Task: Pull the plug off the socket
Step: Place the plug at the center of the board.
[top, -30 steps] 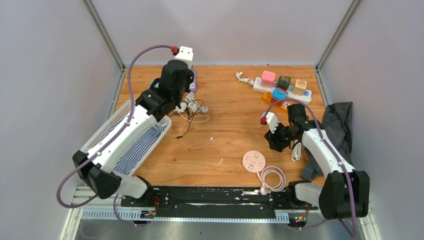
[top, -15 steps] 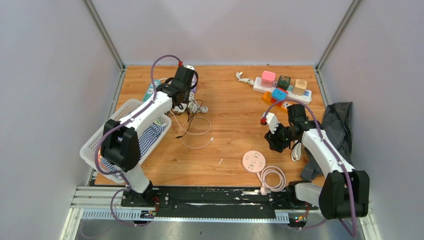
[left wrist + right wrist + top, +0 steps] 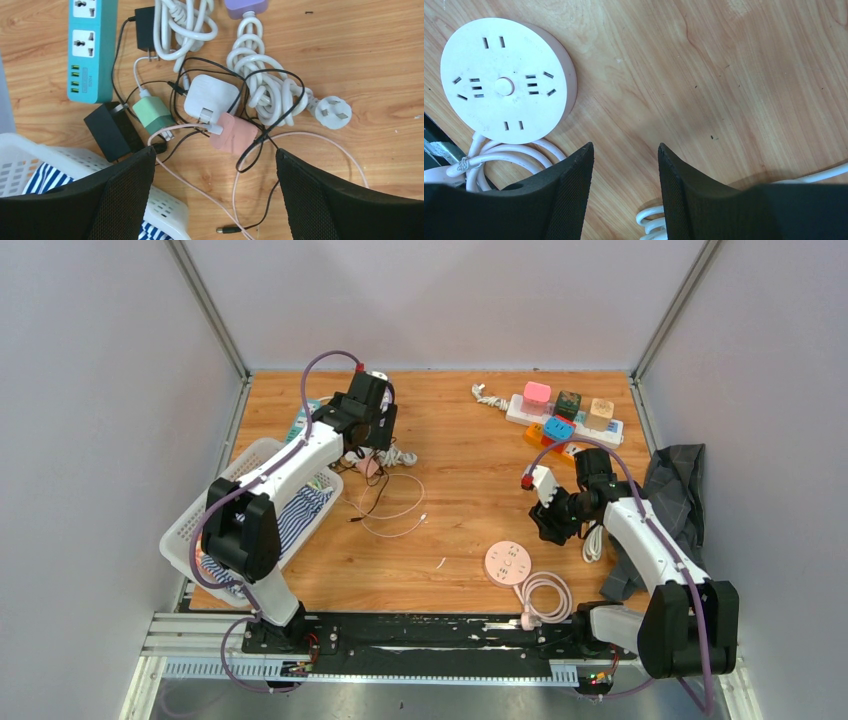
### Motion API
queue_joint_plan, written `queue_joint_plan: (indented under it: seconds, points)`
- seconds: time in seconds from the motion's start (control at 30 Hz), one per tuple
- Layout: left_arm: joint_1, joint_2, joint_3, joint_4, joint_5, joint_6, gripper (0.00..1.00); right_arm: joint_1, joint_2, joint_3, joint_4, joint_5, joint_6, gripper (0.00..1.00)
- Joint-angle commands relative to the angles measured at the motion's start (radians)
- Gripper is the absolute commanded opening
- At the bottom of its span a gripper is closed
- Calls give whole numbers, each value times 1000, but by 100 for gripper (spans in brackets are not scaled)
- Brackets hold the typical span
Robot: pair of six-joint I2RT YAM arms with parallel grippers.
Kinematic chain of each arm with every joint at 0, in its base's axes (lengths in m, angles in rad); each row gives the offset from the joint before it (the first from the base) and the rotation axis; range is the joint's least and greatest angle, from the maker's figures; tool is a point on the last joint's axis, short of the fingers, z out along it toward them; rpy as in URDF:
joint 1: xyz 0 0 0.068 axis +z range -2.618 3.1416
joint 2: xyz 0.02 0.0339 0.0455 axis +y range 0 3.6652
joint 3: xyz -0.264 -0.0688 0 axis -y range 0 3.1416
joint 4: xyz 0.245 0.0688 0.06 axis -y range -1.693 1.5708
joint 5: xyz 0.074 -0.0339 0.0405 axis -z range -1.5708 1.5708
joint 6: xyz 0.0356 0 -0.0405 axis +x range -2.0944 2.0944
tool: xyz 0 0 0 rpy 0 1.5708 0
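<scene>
A white slatted plastic basket (image 3: 170, 212) sits at the left edge of the wooden counter (image 3: 470, 490) and holds a blue-and-white striped cloth (image 3: 45, 180). Just beyond the basket lies a teal power strip (image 3: 92, 50), with a black adapter block (image 3: 107, 131) beside it. The left gripper (image 3: 214, 160) hovers over a tangle of chargers with its fingers spread wide and nothing between them. Below it, a mint-green charger cube (image 3: 152, 114), a white square charger (image 3: 212, 95) and a pink charger (image 3: 234, 134) lie close together amid thin black and pink leads. To their right is a coiled white cable ending in a three-pin plug (image 3: 334, 112).

Nearer the arm bases, a round pink socket disc (image 3: 504, 80) lies flat with its white lead looped next to it. The right gripper (image 3: 625, 150) hangs above bare wood just beside the disc, its fingers slightly parted and holding nothing.

The white power strip (image 3: 520, 412) lies at the far right of the counter, well apart from both grippers. Coloured cube plugs (image 3: 537, 392) are seated in it. A dark grey cloth (image 3: 675, 480) is bunched at the right edge.
</scene>
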Motion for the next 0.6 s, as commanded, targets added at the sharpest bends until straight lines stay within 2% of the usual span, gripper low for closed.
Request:
queue_joint_plan:
  seconds: [0.0, 0.13, 0.3, 0.57]
  points:
    - [7, -38, 21, -8, 112, -11, 90, -18, 2, -15, -8, -12, -18, 52]
    - [7, -92, -5, 31, 326, -21, 91, -20, 1, -17, -9, -17, -18, 52]
    - [7, -179, -94, 150, 556, -51, 99, -22, 1, -18, -8, -23, -21, 53]
    - [3, -243, -209, 299, 829, -159, 100, -24, 0, -20, -10, -28, -23, 53]
